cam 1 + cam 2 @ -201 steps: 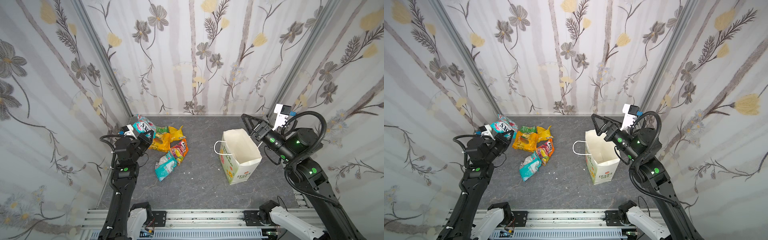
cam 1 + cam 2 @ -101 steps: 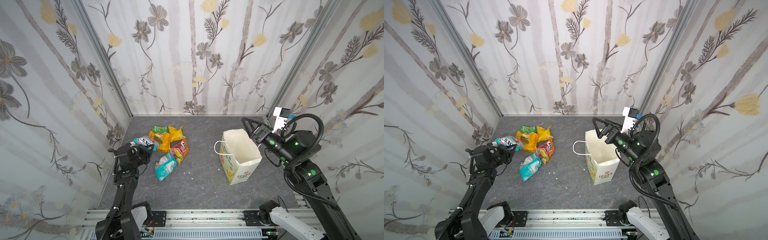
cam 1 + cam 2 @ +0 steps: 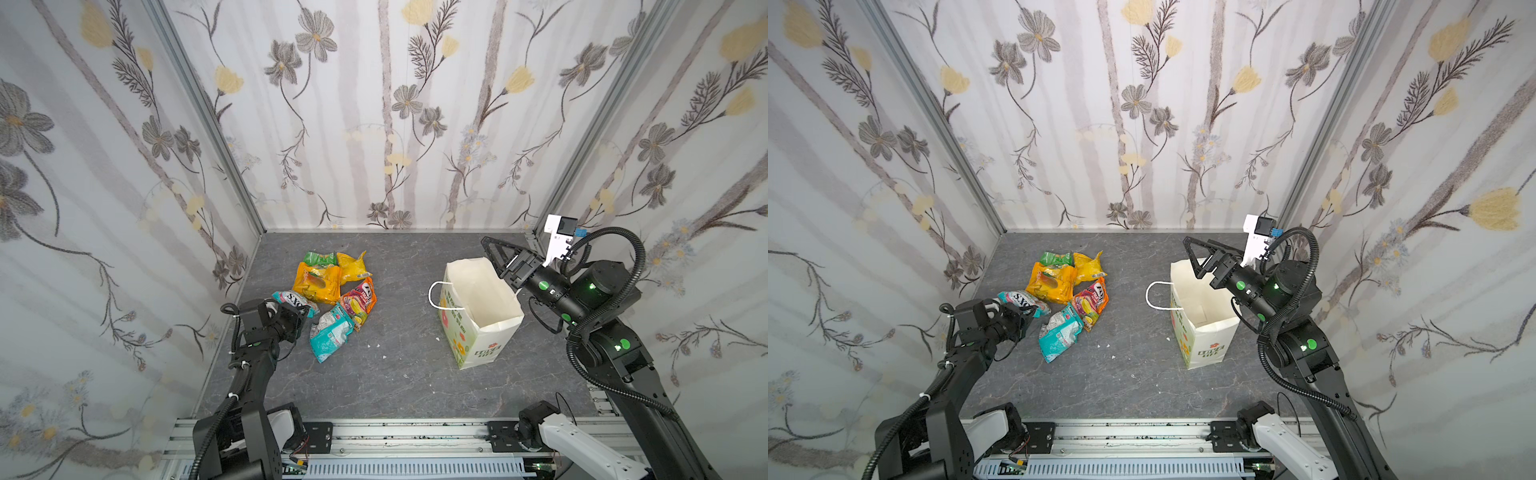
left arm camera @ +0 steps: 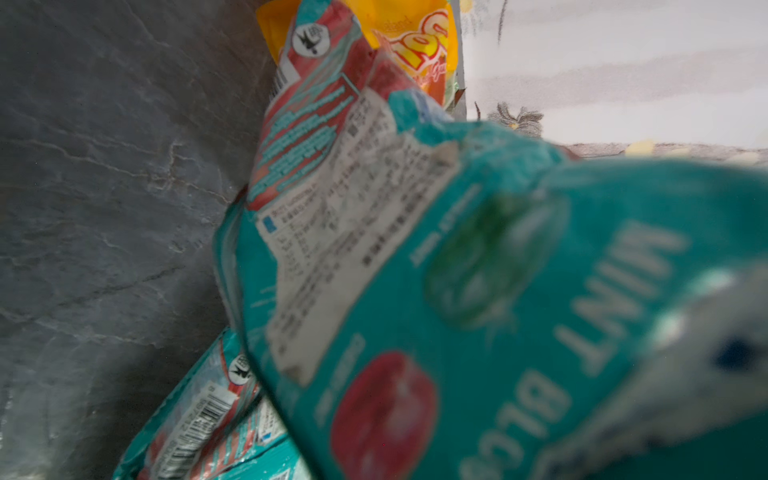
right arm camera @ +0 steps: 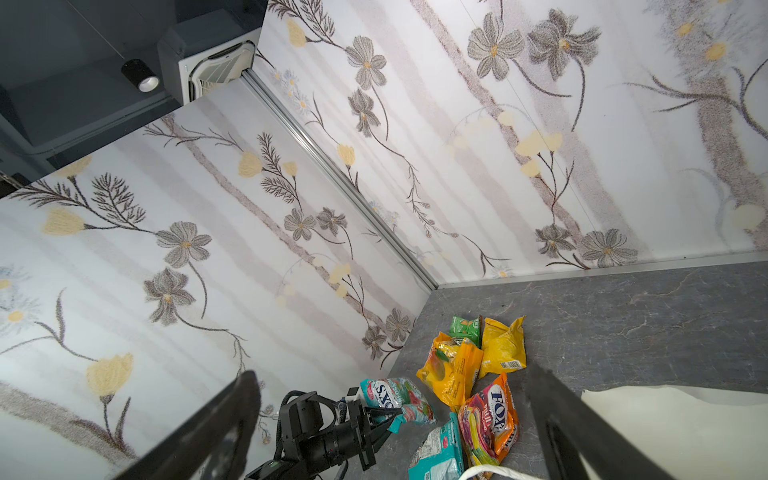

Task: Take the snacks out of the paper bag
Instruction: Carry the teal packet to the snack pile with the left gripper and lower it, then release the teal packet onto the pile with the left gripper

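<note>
- Left gripper point(image 3: 1025, 314) is clamped on an end of the teal-pink packet point(image 3: 1017, 298), just beside the other snacks point(image 3: 332, 291).
- Right gripper point(image 3: 494, 249) gapes wide over the rim of the paper bag point(image 3: 473, 336).
- Bag upright; interior looks empty.
- Packets likely light, crinkly and slippery; pinch a crimped seam.

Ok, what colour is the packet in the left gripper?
The packet is teal with red and white print, clearest in left wrist view.

Crinkly coloured snack packets point(image 3: 332, 291) crowd just ahead of and beside the left hand point(image 3: 302, 312); beyond them, bare grey tabletop point(image 3: 395, 374) lies open up to the upright white paper bag point(image 3: 478, 332).
</note>
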### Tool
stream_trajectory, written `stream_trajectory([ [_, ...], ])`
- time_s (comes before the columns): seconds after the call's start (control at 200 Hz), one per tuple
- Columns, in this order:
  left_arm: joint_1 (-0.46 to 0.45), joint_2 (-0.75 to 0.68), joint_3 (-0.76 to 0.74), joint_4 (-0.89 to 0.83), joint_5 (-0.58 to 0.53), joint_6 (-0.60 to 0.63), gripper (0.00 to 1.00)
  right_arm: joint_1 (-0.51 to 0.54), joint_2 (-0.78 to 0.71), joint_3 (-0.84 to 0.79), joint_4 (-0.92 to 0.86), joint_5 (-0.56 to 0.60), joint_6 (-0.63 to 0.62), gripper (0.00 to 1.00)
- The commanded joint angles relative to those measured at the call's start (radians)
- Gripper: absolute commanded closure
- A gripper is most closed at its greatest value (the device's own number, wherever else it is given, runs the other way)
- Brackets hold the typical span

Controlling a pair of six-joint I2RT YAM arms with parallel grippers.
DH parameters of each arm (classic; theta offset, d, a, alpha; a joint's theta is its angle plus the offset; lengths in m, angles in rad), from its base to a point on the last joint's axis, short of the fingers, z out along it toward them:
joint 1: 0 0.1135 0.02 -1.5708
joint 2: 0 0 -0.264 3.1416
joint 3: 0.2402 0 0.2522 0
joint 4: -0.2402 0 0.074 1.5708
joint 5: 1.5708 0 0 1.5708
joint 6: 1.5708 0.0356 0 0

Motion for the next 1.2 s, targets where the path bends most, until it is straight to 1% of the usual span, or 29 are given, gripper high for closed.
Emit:
stream_trajectory([
  [0.0,0.001,0.067,-0.007,0.118,0.049,0.032,1.0,-0.003,-0.001,0.0,0.022,-0.01,-0.007,0.01],
  [0.095,0.002,0.111,0.008,0.11,0.045,0.053,0.99,-0.003,-0.003,0.0,0.021,-0.011,-0.004,0.01],
  [0.13,0.001,0.119,0.015,0.093,0.04,0.06,0.95,-0.004,-0.002,-0.001,0.023,-0.013,-0.003,0.01],
  [0.205,0.001,0.12,0.031,0.019,0.011,0.1,0.81,-0.005,-0.005,-0.002,0.021,-0.013,-0.001,0.01],
  [0.285,0.001,0.098,0.042,-0.081,-0.051,0.154,0.69,-0.005,-0.008,-0.002,0.026,-0.016,-0.003,0.01],
  [0.38,0.003,0.055,0.041,-0.184,-0.134,0.187,0.54,-0.005,-0.008,0.0,0.026,-0.018,-0.003,0.0],
  [0.425,0.002,0.033,0.042,-0.229,-0.173,0.193,0.5,-0.005,-0.008,0.003,0.027,-0.02,-0.004,0.01],
  [0.505,0.001,-0.003,0.042,-0.293,-0.23,0.202,0.45,-0.006,-0.006,0.008,0.026,-0.025,-0.005,0.01],
  [0.614,0.002,-0.045,0.062,-0.395,-0.294,0.206,0.33,-0.008,-0.004,0.014,0.026,-0.034,-0.008,0.01],
  [0.729,0.002,-0.076,0.094,-0.495,-0.339,0.217,0.16,-0.01,-0.008,0.008,0.028,-0.034,-0.011,0.01],
  [0.839,0.001,-0.111,0.134,-0.59,-0.387,0.242,0.02,-0.011,-0.012,0.004,0.028,-0.036,-0.02,0.01],
  [0.879,0.001,-0.128,0.145,-0.618,-0.4,0.256,0.0,-0.013,-0.01,0.005,0.026,-0.037,-0.028,0.01],
  [0.954,0.0,-0.173,0.167,-0.68,-0.44,0.265,0.0,-0.02,-0.006,0.011,0.011,-0.032,-0.04,0.01],
  [1.059,-0.008,-0.267,0.207,-0.749,-0.495,0.296,0.0,-0.047,0.008,0.036,-0.04,0.022,-0.07,0.01],
  [1.144,-0.033,-0.355,0.251,-0.759,-0.557,0.36,0.0,-0.084,0.023,0.057,-0.079,0.111,-0.121,0.01],
  [1.194,-0.053,-0.398,0.268,-0.738,-0.617,0.414,0.0,-0.112,0.035,0.068,-0.097,0.178,-0.164,0.01],
])
